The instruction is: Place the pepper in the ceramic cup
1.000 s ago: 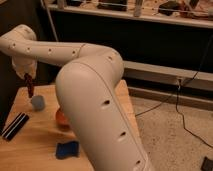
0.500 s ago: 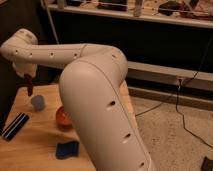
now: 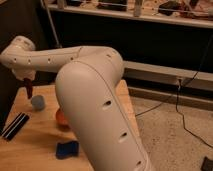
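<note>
- A large white robot arm fills the middle of the frame, its bulky elbow nearest the camera and its forearm reaching to the upper left.
- At the far left, the gripper hangs pointing down from the wrist, above a wooden table.
- The gripper is closed on the pepper, a slender dark red shape that hangs down from between its fingers.
- The ceramic cup, small and pale blue-grey, stands on the table just below and slightly right of the pepper's lower tip.
- An orange-red bowl sits right of the cup, partly hidden behind the arm.
- A dark blue sponge lies lower centre-left, and a flat black object with pale stripes lies at the left edge.
- Risk, as a judgement: the pepper appears a little left of the cup's mouth, so releasing here could drop it on the table beside the cup.
- The cup is small and looks light; a descending pepper tip catching its rim could tip or push it.
- The long pepper might also bridge the rim and topple out.
</note>
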Controlling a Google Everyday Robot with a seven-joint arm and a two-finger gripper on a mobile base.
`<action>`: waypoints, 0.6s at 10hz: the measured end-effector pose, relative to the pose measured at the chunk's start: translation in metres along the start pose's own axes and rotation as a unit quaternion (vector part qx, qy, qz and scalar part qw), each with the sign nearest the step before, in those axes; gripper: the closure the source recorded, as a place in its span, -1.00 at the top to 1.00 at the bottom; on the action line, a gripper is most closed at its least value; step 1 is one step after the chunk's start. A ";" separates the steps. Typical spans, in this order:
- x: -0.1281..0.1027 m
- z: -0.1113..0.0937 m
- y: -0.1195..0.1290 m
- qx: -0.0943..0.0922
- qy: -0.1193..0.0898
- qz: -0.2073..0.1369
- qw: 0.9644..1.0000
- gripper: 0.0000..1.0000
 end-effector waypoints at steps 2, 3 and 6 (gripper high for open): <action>-0.002 0.006 -0.001 -0.004 0.000 0.005 1.000 -0.46; -0.006 0.008 -0.007 -0.003 0.001 0.007 1.000 -0.46; -0.021 0.007 -0.029 0.005 -0.005 0.018 1.000 -0.46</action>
